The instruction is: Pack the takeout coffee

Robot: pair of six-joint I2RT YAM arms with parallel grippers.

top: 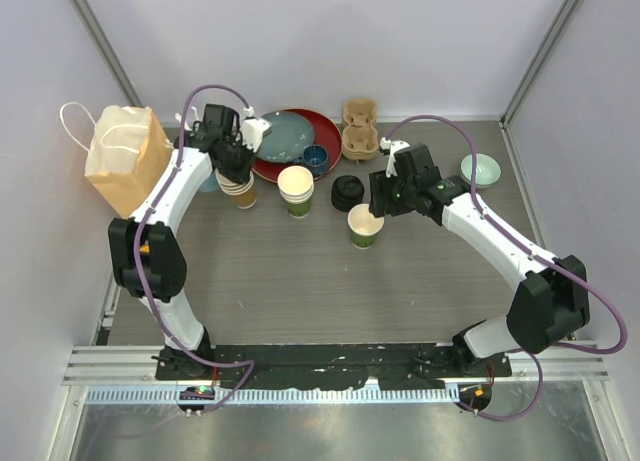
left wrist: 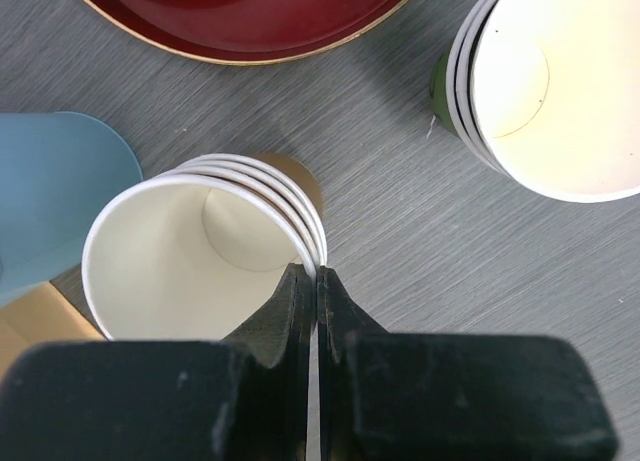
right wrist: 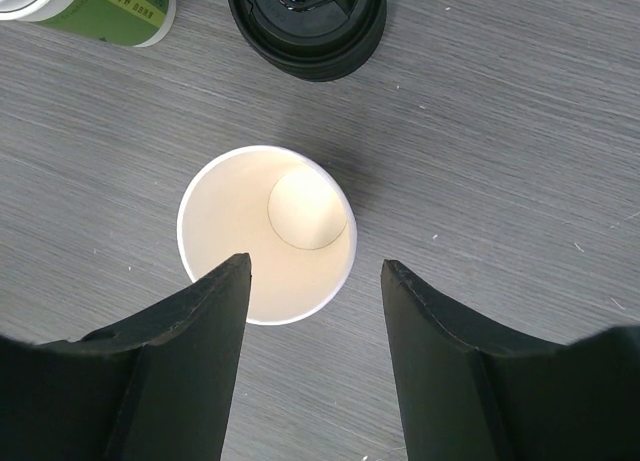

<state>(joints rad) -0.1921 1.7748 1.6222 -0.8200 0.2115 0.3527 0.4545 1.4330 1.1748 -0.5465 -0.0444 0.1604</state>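
Note:
A single green-sided paper cup (top: 365, 226) stands open and cream inside (right wrist: 265, 231), with a pile of black lids (top: 348, 192) just behind it (right wrist: 306, 21). Above this cup hangs my right gripper (top: 385, 196), open, its fingers on either side of the near rim (right wrist: 315, 271) without touching it. My left gripper (top: 232, 166) is shut on the right rim of the top cup of a brown-sided nested stack (top: 238, 188); in the left wrist view the rim runs between the closed fingers (left wrist: 317, 276). The stack (left wrist: 200, 251) rests on the table.
A green-sided nested stack (top: 296, 189) stands right of the brown one (left wrist: 560, 81). Behind are a red plate (top: 322, 131), a light-blue cup (left wrist: 50, 201), a cardboard cup carrier (top: 360, 129), a paper bag (top: 125, 161) at the left and a pale green bowl (top: 481, 168) at the right.

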